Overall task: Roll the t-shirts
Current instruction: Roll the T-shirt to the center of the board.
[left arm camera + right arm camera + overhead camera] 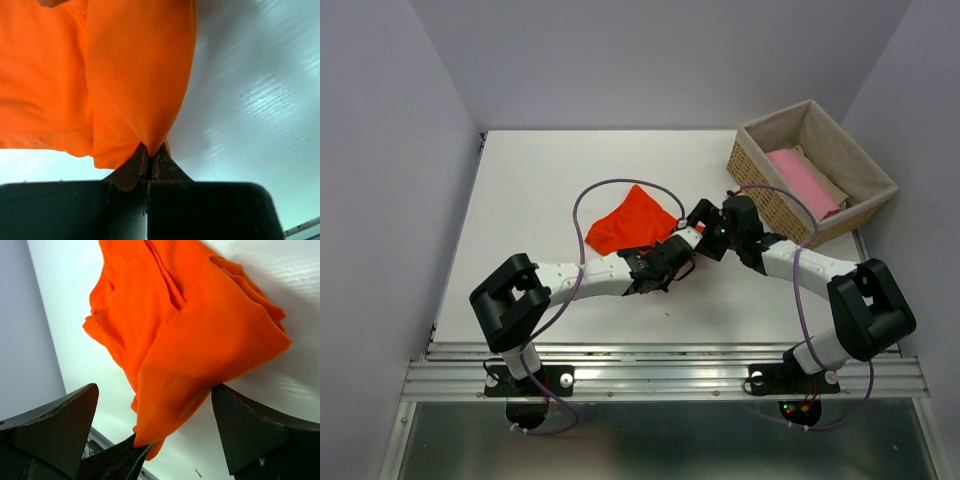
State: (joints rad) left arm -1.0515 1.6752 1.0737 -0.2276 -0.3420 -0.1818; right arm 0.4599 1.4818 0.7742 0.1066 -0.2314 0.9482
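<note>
Left pincer (151, 150) pinching orange shirt (632, 222), right pincer (154, 390) spread.
Left fingers are pressed together on a fold at the shirt's near edge, and the cloth bulges out from the tips. Right fingers stand wide apart with the same bunched corner between them, no grip. The shirt sits crumpled mid-table (540, 190), just beyond both wrists. Pink shirt (805, 180) lies in the basket (865, 215) at the far right corner, well apart.

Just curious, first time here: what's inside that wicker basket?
The basket holds a pink t-shirt lying on beige fabric. Anything beneath them is covered.
</note>
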